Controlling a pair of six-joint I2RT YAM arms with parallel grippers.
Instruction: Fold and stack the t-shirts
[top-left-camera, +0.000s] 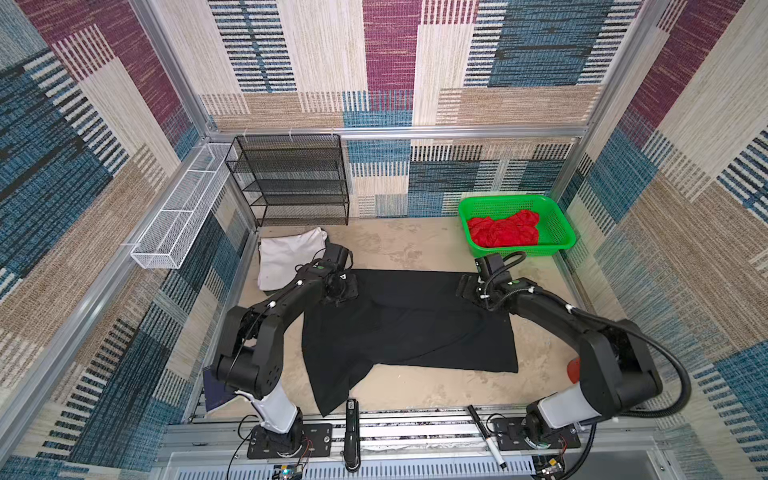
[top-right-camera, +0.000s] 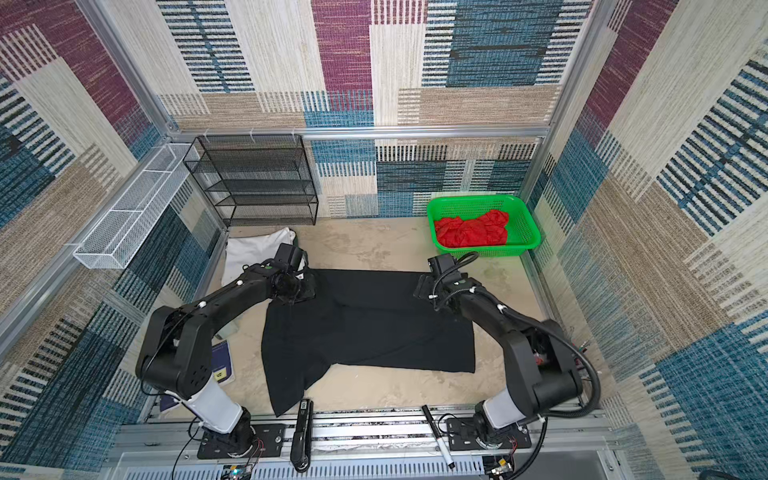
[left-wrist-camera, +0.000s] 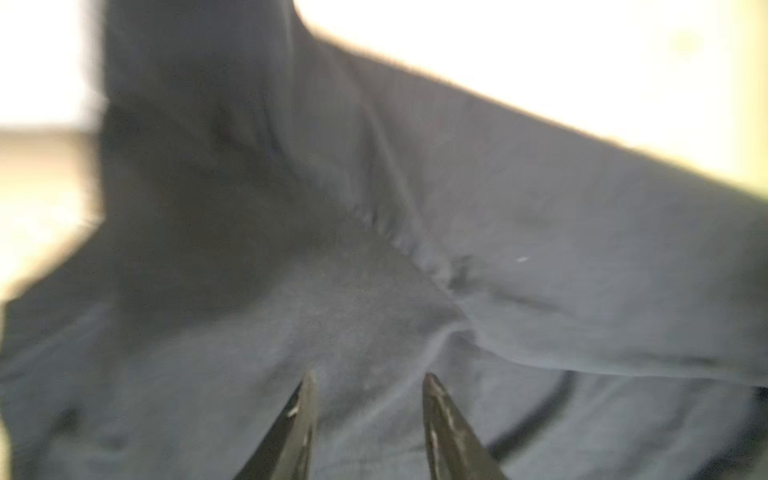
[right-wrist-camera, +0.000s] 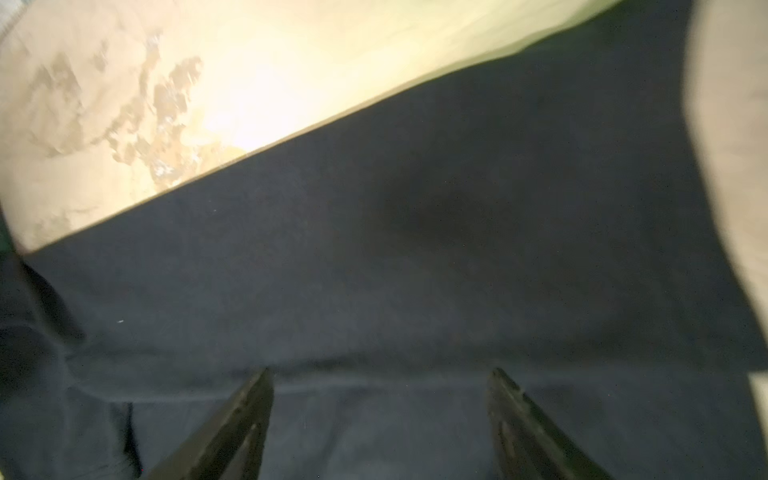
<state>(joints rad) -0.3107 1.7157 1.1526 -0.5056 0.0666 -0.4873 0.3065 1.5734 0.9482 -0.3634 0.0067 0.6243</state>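
A black t-shirt (top-left-camera: 407, 328) (top-right-camera: 370, 324) lies spread across the middle of the table, with one end trailing toward the front edge. My left gripper (top-left-camera: 340, 289) (left-wrist-camera: 370, 378) is low over its far left corner, open, with creased black cloth beneath the fingers. My right gripper (top-left-camera: 465, 286) (right-wrist-camera: 381, 374) is over its far right corner, open wide above flat black cloth. A folded white t-shirt (top-left-camera: 286, 257) lies at the back left, behind the left arm. A crumpled red t-shirt (top-left-camera: 503, 232) lies in the green basket (top-left-camera: 557, 224).
A black mesh shelf rack (top-left-camera: 291, 178) stands against the back wall. A white wire basket (top-left-camera: 178, 216) hangs on the left wall. A black stapler-like tool (top-left-camera: 351, 432) and a marker (top-left-camera: 486, 436) lie on the front rail. A blue booklet (top-right-camera: 222, 365) lies by the left arm's base.
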